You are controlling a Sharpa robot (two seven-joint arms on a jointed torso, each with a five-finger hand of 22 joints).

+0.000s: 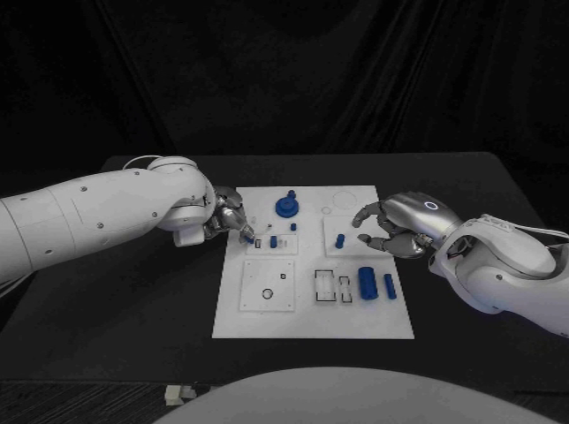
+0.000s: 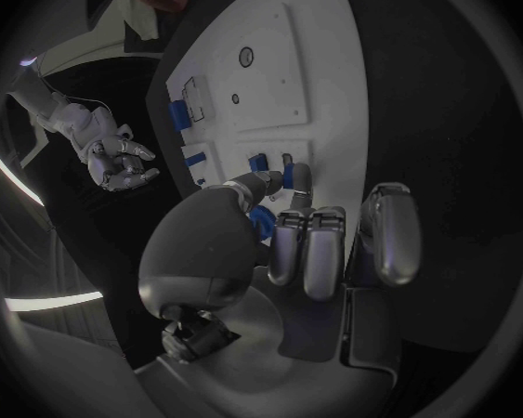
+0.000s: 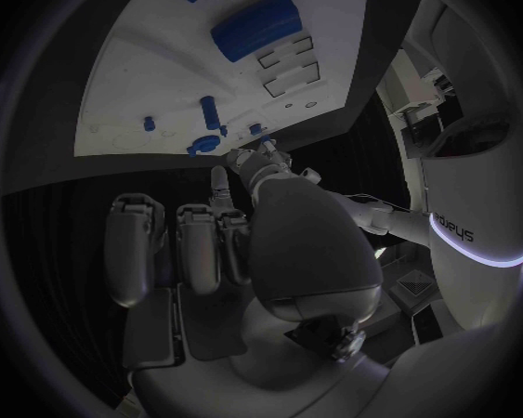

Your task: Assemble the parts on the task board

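The white task board (image 1: 313,305) lies in the middle of the black table. My left hand (image 1: 224,216) is at the board's left edge, and its thumb and a finger pinch a small blue peg (image 1: 259,240) low over the board, next to a standing peg (image 1: 275,241). The left wrist view shows the pinched peg (image 2: 287,169) at the fingertips (image 2: 299,184). My right hand (image 1: 394,228) hovers over the board's right edge with fingers loosely curled and apart, holding nothing. A blue round knob (image 1: 287,207) and another peg (image 1: 339,239) stand between the hands.
A thick blue cylinder (image 1: 366,282) and a blue bar (image 1: 389,284) lie at the board's near right, beside rectangular slots (image 1: 325,285). A square plate with a small hole (image 1: 268,284) sits at the near left. Bare table surrounds the board.
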